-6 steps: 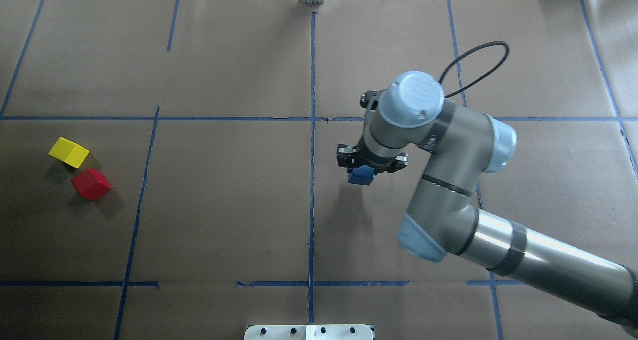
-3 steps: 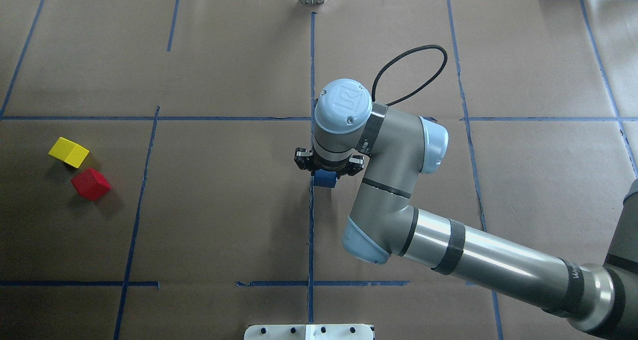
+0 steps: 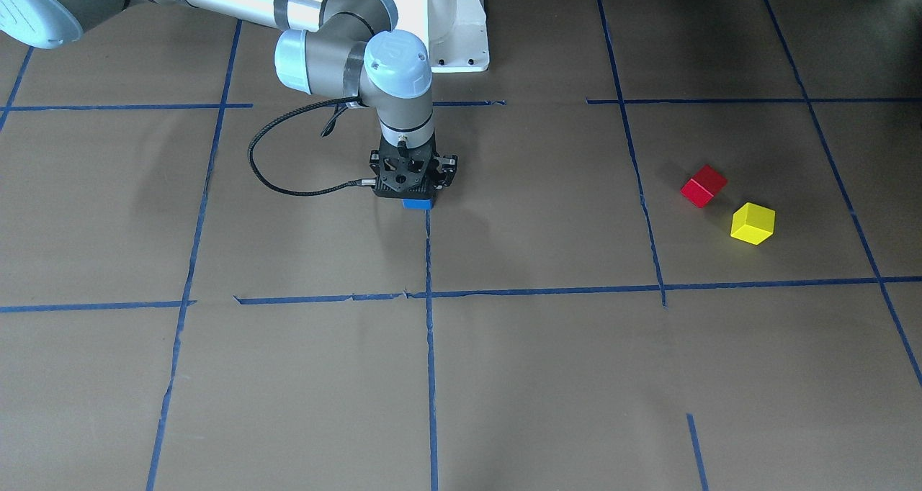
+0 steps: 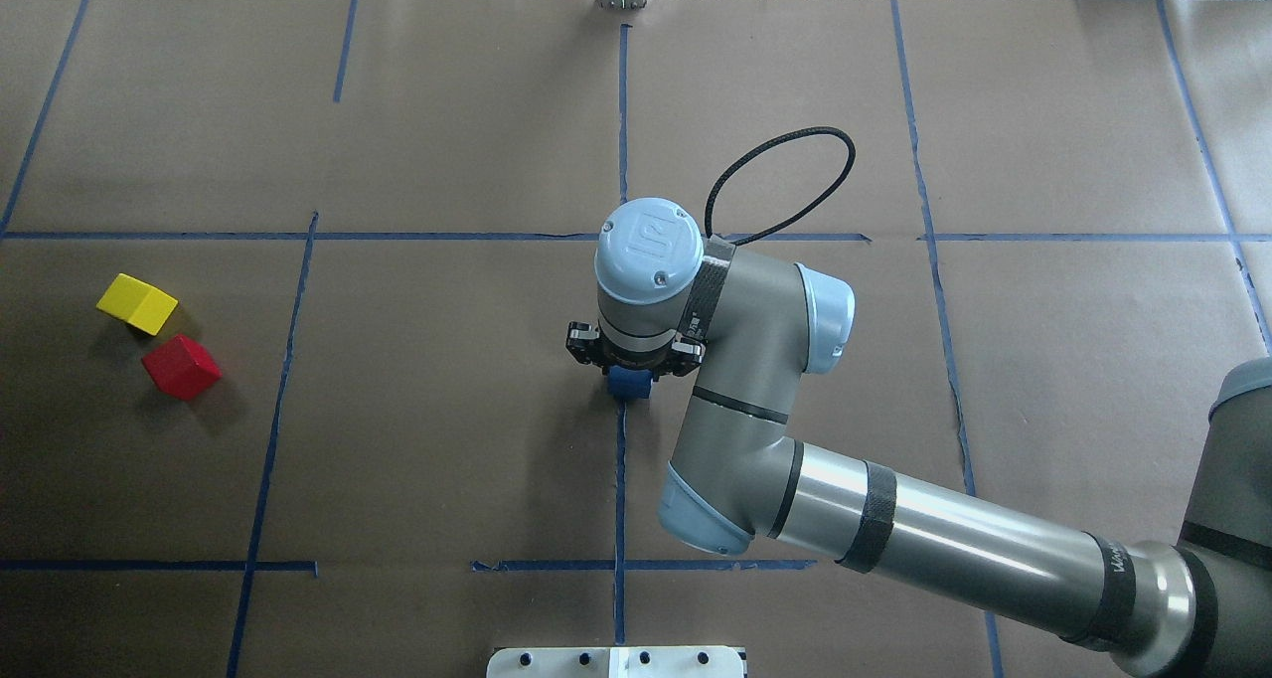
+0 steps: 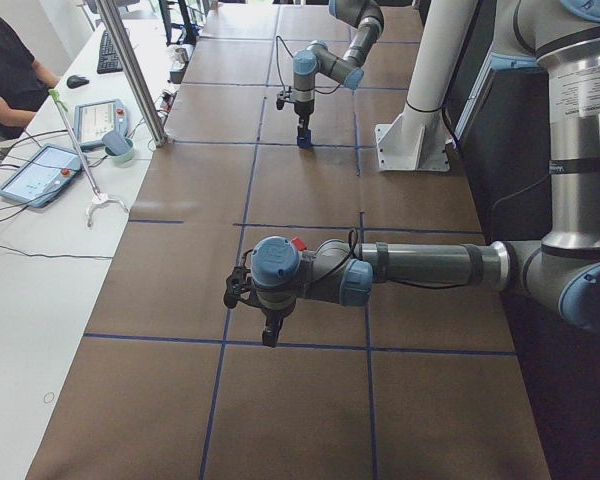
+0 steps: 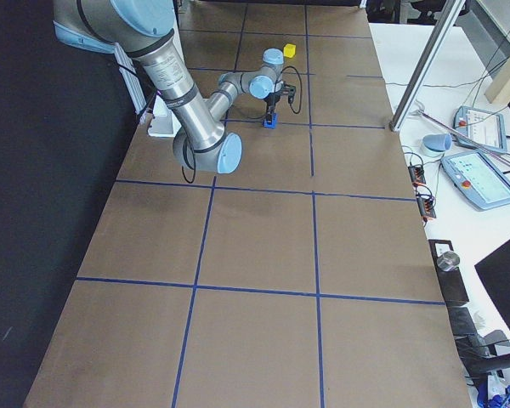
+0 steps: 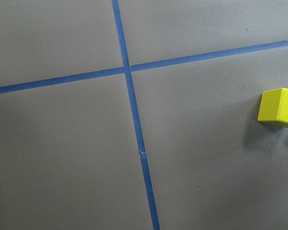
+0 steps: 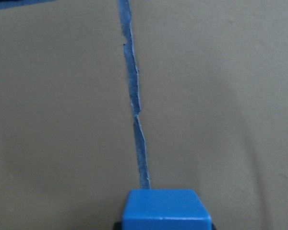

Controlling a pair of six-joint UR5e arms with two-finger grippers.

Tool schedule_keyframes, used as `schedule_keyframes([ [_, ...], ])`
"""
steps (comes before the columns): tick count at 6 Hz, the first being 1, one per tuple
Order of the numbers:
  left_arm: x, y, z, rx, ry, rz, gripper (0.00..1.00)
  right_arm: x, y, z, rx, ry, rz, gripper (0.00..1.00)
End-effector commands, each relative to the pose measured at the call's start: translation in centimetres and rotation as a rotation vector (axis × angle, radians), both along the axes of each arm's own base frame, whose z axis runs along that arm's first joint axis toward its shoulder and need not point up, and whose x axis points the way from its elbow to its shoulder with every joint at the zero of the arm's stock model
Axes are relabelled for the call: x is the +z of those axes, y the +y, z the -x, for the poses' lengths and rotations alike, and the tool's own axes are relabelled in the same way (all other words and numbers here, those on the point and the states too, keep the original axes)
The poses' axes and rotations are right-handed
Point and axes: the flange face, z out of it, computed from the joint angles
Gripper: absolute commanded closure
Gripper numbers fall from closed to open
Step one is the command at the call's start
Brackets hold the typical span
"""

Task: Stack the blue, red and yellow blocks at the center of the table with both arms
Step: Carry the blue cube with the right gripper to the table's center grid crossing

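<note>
Tabletop [image 4: 447,410] blue block [image 4: 630,385]: mostly hidden overhead, plain wrist-side

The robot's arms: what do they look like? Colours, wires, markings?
The right arm and left arm are grey-silver tubes with pale blue joint caps; one cap bears a logo. Black bands ring the right arm's tube, a black cable loops by its wrist, and its tool is black.

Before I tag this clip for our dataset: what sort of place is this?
Probably a robotics lab workcell. The table is covered in paper and gridded with blue tape, pendants lie on a side bench, and an operator sits alongside.
</note>
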Motion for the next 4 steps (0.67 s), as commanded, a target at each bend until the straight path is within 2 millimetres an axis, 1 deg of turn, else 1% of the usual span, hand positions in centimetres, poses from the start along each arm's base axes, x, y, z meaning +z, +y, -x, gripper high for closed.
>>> schedule_keyframes([
  [1, 0.0, 0.0, -0.1, 0.001, 0.008, 0.001, 0.0, -0.2, 0.3, 0.3, -0.01, -0.002, -0.008, 0.84],
  [2, 0.0, 0.0, -0.1, 0.002, 0.008, -0.001, 0.0, -0.6, 0.8, 0.7, -0.02, -0.005, -0.015, 0.48],
  [3, 0.0, 0.0, -0.1, 0.001, 0.008, 0.001, 0.0, -0.6, 1.9, 1.5, -0.014, 0.01, -0.06, 0.01],
  [4, -0.1, 0.0, -0.1, 0.001, 0.009, -0.002, 0.0, -1.0, 2.1, 1.7, -0.037, 0.016, -0.123, 0.0],
])
